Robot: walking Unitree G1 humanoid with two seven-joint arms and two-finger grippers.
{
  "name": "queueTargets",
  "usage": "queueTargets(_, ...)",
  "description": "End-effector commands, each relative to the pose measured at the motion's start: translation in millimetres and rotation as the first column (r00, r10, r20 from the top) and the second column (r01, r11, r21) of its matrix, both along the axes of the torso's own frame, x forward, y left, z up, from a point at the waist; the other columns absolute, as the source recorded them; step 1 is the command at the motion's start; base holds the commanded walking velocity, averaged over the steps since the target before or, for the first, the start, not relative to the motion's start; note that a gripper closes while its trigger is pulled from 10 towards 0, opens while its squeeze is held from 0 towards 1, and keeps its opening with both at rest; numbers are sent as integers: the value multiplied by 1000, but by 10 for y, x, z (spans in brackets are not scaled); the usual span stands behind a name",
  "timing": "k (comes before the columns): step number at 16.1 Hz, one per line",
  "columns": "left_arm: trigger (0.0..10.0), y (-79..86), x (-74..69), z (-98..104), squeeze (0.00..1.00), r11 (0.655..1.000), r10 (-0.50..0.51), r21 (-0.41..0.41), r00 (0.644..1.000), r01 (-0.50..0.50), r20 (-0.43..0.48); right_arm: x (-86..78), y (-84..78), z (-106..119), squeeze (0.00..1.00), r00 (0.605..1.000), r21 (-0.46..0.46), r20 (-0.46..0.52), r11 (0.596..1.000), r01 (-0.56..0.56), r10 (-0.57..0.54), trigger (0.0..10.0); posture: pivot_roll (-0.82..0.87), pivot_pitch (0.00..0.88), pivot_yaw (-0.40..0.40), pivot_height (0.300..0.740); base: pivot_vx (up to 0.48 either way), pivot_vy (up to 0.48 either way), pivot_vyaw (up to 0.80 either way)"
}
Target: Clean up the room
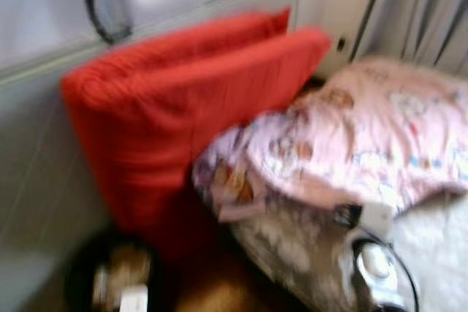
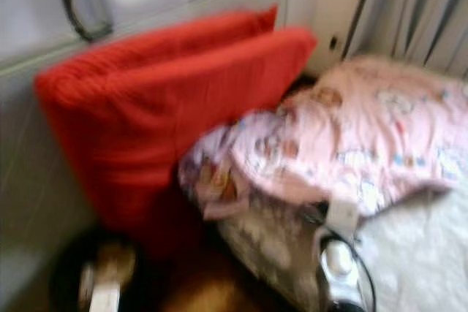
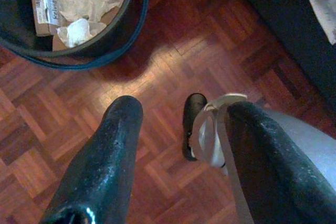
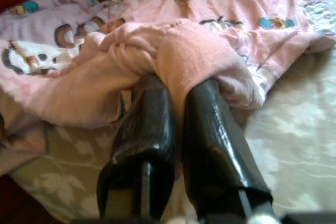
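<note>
Pink blanket (image 4: 210,51) (cartoon print), right hand (image 4: 178,90) pinching

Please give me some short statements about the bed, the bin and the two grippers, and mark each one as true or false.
1. The right gripper is pinching a fold of the pink blanket. True.
2. The two cushions leaning at the head of the bed are blue. False: they are red.
3. The left gripper holds a crumpled tissue. False: its fingers are apart over the parquet floor with nothing between them.
4. The black bin contains white crumpled paper and a small box. True.
5. The bin stands on the bed. False: it stands on the parquet floor.
</note>
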State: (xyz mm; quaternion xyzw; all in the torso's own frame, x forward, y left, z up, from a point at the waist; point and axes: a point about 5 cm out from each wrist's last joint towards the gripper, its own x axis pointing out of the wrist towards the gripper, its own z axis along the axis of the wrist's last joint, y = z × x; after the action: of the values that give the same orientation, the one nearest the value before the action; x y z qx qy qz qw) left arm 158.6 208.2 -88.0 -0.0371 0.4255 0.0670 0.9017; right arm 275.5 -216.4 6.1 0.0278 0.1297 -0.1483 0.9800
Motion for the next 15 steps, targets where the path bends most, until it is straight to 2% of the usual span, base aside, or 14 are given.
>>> queueTargets(1, 10000, 28, -42, -15, 0, 1000, -8, 10, 1000, 8, -20, 15, 14, 34, 0, 1000, -11, 27, 1000, 15, -15, 10000, 35, 17, -2, 740, -285, 0, 0)
queueTargets(4, 10000, 27, -47, -17, 0, 1000, -9, 10, 1000, 9, -21, 31, -61, 96, 0, 996, -35, 59, 997, 73, -71, 10000, 35, 20, -2, 740, -286, 0, 0)
queueTargets(7, 10000, 27, -49, -17, 0, 1000, -11, 11, 1000, 11, -22, 61, -83, 148, 0, 993, -51, 82, 995, 84, -80, 10000, 34, 21, -2, 740, -289, 0, 0)
queueTargets(10, 10000, 25, -50, -19, 0, 1000, -20, 15, 1000, 20, -24, 53, -178, 191, 0, 986, -78, 101, 986, 144, -136, 10000, 36, 22, -3, 740, 0, 0, 0)
queueTargets(13, 10000, 24, -53, -20, 0, 1000, -21, 15, 999, 21, -26, 61, -201, 228, 0, 983, -100, 119, 984, 149, -137, 10000, 32, 24, -4, 740, 0, 0, 0)
queueTargets(15, 10000, 17, -53, -23, 0, 1000, -25, 14, 999, 25, -30, 38, -207, 188, 0, 985, -109, 89, 981, 158, -148, 10000, 31, 24, -6, 740, 0, 0, 0)
